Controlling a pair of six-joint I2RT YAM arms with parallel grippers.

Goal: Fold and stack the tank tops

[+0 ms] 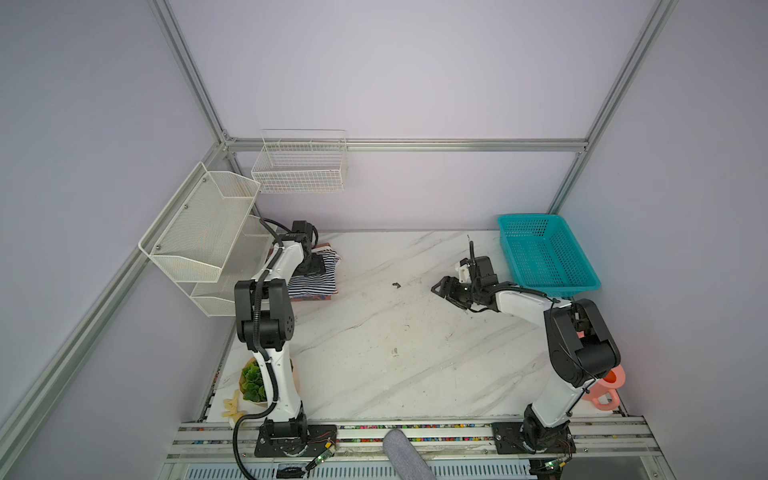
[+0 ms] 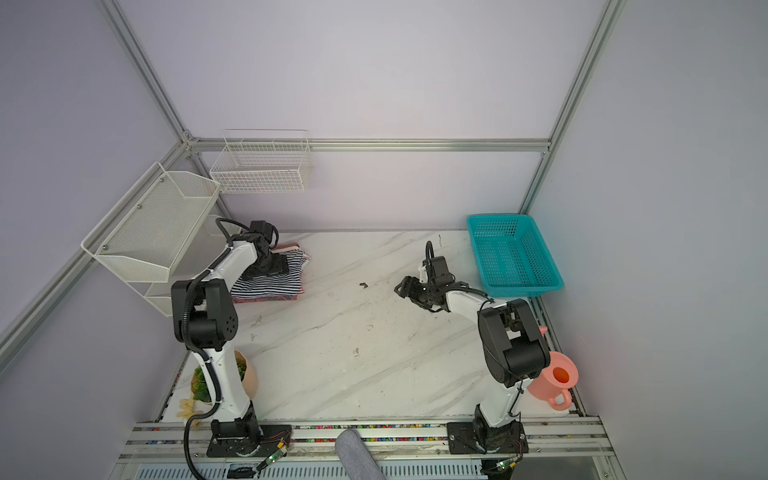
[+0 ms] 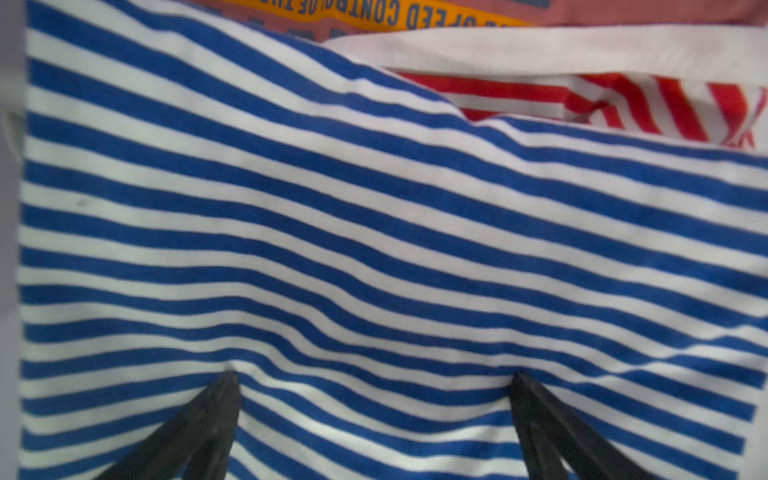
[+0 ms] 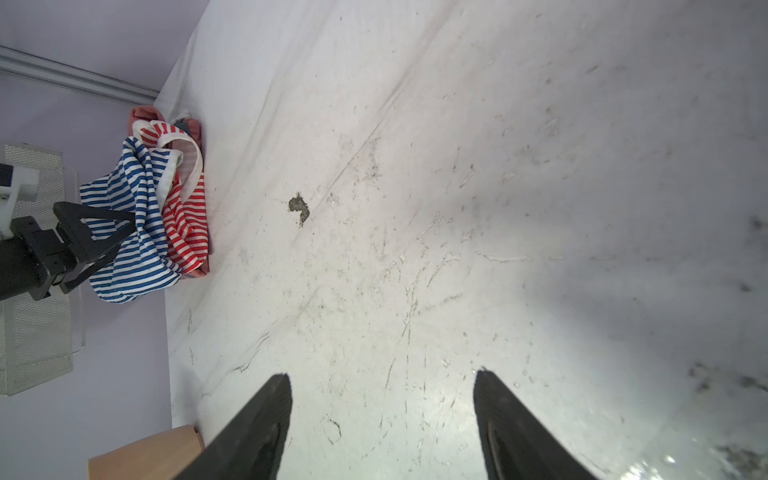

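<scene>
Stack judged near complete: navy-striped top (image 1: 316,286) sits rumpled on red-striped top (image 4: 187,232), left of centre; left gripper (image 3: 374,374) wide over it, right gripper (image 4: 382,372) wide, empty.

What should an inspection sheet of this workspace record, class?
Surface: marble table, scuffed, one dark speck.
Job's things: navy-striped tank top on red-striped tank top, loosely piled, far left corner.
Clutter: rust-red garment beneath; teal basket; pink jug; wrapped plant.
Grippers: left gripper open over navy-striped tank top; right gripper open, empty.
Cables: black cables along both arms.
Surroundings: lilac walls, aluminium frame, wire basket, mesh shelf.
</scene>
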